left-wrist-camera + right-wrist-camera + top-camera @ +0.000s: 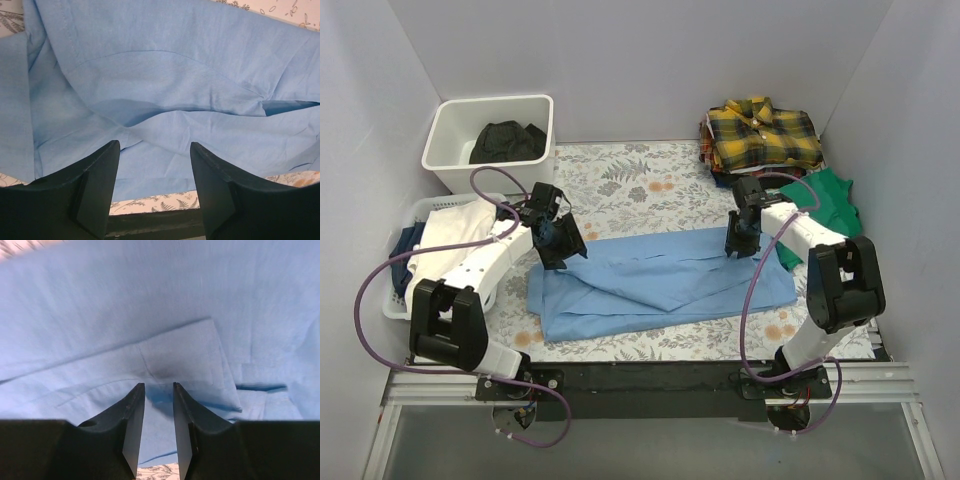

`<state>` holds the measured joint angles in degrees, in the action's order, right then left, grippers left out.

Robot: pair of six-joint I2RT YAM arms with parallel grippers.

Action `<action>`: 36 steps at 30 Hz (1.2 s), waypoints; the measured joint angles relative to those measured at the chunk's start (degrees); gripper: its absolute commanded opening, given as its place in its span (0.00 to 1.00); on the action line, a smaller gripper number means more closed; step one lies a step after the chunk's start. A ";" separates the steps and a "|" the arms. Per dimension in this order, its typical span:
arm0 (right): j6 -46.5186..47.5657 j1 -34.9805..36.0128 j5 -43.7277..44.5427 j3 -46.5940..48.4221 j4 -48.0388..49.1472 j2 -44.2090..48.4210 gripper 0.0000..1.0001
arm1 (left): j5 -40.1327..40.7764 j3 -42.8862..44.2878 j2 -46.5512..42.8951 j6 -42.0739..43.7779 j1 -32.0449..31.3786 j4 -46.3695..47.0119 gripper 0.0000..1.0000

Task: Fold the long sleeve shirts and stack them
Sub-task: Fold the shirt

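- The light blue shirt [660,285] lies in the middle of the worktop [620,175], spread wide from left to right. Its near edge is close to the arm bases, and one layer is folded over another.
- The cloth looks thin, soft and light. I judge that it will hang down and wrinkle when it is lifted at one point only, so it wants two holds well apart, one for each arm.
- The seams, the hem and the folded edges are thicker, so they are likely the best places to pinch; a flat single layer may slip out.
- The left pincer [562,250] is over the far left corner of the shirt. Its jaws stand wide apart and nothing is between them.
- The right pincer [740,245] is at the far right edge of the shirt. Its jaws stand only a little apart, and I cannot tell whether a fold is caught there.
- The plaid shirt [760,135] rests folded on a pile at the far right corner, well apart from both pincers.
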<state>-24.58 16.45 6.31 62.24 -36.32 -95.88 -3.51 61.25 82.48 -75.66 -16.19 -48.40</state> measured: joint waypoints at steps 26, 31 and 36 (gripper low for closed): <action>1.09 4.35 -4.81 9.11 -2.60 3.87 0.37 | -10.14 -12.46 6.51 -2.40 -1.66 11.02 0.55; 1.60 4.35 -5.14 8.79 -2.60 3.15 0.37 | -8.87 -12.37 6.82 -4.81 -1.68 10.97 0.56; 2.12 4.33 -5.25 7.74 -2.80 2.82 0.37 | -6.99 -11.47 7.04 -5.53 -1.66 9.79 0.58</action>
<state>-22.46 20.78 1.06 69.97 -39.11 -93.06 -10.50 49.78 89.52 -81.19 -17.85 -38.61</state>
